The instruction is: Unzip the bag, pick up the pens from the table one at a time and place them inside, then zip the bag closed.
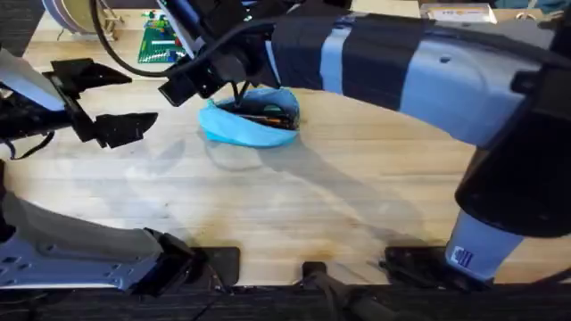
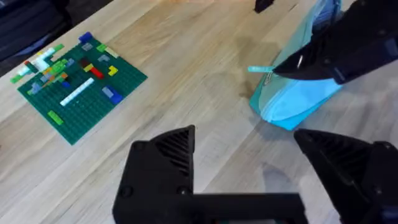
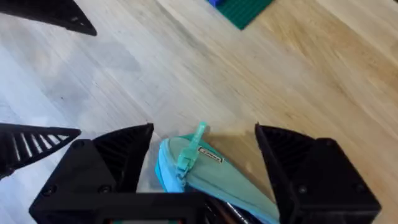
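The left gripper [image 1: 96, 100] waits wide open over the table [image 1: 268, 205], and farther back the right gripper [image 3: 202, 158] hangs wide open right above the blue bag [image 1: 248, 120], which lies unzipped with pens [image 1: 268, 114] inside.

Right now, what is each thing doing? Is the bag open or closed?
bag: open, lying on the table
pens: inside the bag
left gripper: open, holding nothing, beside the bag
right gripper: open, over the bag's pull tab end
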Robot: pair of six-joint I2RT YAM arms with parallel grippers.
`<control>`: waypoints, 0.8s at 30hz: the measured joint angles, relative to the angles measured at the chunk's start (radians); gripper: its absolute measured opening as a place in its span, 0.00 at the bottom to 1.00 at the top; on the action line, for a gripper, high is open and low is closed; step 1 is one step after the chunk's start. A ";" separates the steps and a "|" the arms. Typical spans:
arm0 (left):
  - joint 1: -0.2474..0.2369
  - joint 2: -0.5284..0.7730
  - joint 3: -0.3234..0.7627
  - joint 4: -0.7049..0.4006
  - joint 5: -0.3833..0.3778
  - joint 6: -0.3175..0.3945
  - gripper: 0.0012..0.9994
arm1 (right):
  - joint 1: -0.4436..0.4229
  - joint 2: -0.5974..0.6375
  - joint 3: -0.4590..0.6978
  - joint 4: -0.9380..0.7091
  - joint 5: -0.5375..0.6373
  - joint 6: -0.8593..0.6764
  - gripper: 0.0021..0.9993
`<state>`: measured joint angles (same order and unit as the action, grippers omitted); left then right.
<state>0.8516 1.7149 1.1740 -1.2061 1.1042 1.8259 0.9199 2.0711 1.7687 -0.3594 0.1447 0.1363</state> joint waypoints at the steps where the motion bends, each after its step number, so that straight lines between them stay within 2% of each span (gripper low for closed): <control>1: 0.000 0.000 0.000 0.000 0.000 0.000 0.99 | 0.000 0.004 0.000 -0.002 0.001 0.005 0.99; 17: 0.000 0.000 0.000 0.000 0.000 0.000 0.99 | 0.000 0.020 0.002 -0.076 0.001 0.085 0.94; 24: 0.000 0.000 0.000 -0.001 0.000 0.000 0.99 | 0.000 0.044 0.002 -0.095 0.000 0.097 0.78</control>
<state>0.8516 1.7149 1.1740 -1.2068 1.1042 1.8259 0.9199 2.1147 1.7710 -0.4545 0.1452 0.2329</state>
